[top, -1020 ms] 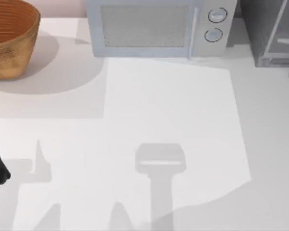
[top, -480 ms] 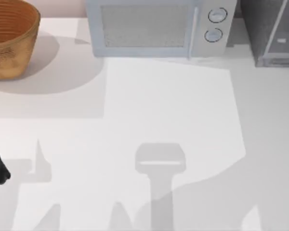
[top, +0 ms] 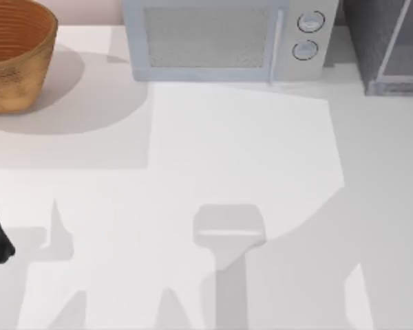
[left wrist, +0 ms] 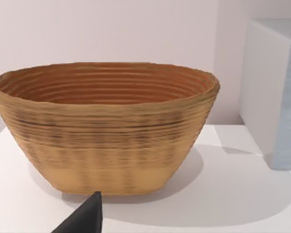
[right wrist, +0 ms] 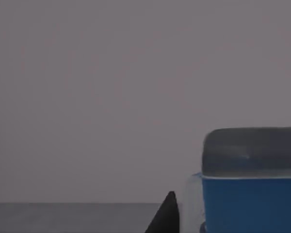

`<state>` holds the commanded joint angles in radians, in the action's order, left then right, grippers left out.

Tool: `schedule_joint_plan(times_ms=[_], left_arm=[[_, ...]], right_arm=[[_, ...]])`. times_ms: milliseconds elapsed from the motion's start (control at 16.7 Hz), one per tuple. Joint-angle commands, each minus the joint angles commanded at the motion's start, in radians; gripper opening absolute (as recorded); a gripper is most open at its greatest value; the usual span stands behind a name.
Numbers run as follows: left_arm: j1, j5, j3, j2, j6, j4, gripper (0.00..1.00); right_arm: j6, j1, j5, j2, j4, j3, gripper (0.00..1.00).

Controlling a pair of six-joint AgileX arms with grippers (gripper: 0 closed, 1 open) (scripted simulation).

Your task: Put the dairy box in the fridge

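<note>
Shadows on the worktop (top: 248, 137) have shifted since a second ago, a broad one spreading in from the right. At the right pincer's (right wrist: 166, 213) dark fingertip, the dairy box (right wrist: 250, 189) stands just beside it against the fridge's (top: 385, 41) grey interior; whether that pincer grips it I cannot tell. Such a carton is probably light, stiff-sided, best pinched across its flat faces. Beyond the parked left pincer (left wrist: 85, 218) sits a wicker basket (left wrist: 106, 126), the microwave (top: 227, 38) alongside.
</note>
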<state>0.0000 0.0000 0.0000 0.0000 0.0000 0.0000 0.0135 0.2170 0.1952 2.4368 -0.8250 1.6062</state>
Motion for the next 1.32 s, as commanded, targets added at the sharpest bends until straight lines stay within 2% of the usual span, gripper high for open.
schedule_joint_plan(times_ms=[180, 960, 1320], left_arm=[[0.0, 0.0, 0.0, 0.0, 0.0, 0.0, 1.0], [0.0, 0.0, 0.0, 0.0, 0.0, 0.0, 1.0], [0.0, 0.0, 0.0, 0.0, 0.0, 0.0, 1.0]], right_arm=[[0.0, 0.0, 0.0, 0.0, 0.0, 0.0, 0.0], [0.0, 0.0, 0.0, 0.0, 0.0, 0.0, 0.98], [0.0, 0.0, 0.0, 0.0, 0.0, 0.0, 1.0]])
